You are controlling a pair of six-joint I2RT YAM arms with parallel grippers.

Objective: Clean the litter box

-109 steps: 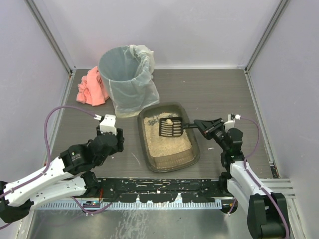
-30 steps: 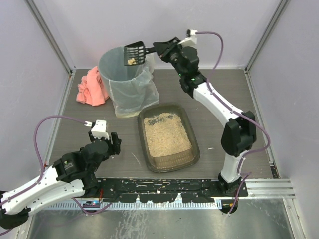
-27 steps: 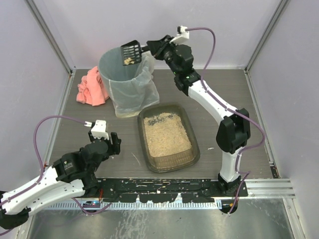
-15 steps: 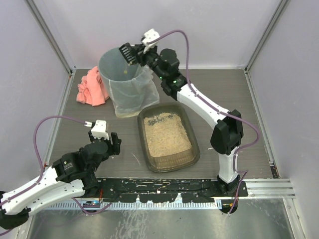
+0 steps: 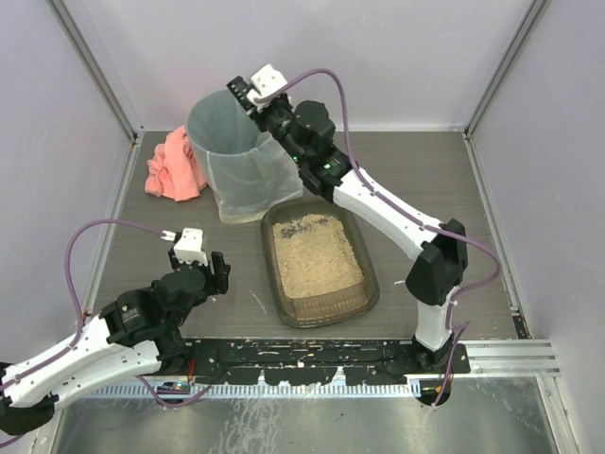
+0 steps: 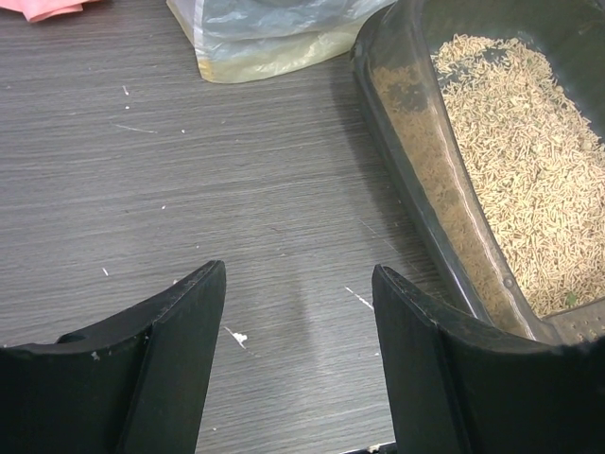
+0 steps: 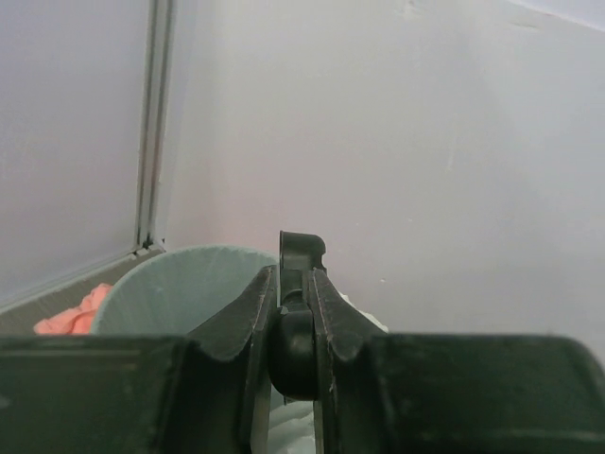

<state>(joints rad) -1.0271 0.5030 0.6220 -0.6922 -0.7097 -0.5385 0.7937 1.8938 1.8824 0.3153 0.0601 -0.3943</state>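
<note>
**Litter box on table; scoop held at bin rim**

The litter box sits on the table in front of the arm bases, near the middle. Beige litter covers its floor, with a darker patch at the far end. The bin with its clear liner stands just beyond the box's far left corner. A pink cloth lies left of the bin.

The right gripper is raised at the bin's far rim, fingers clamped on the black scoop. The right wrist view shows the scoop edge-on between them.

The left gripper is low over the table, left of the box, fingers spread and holding nothing.
</note>
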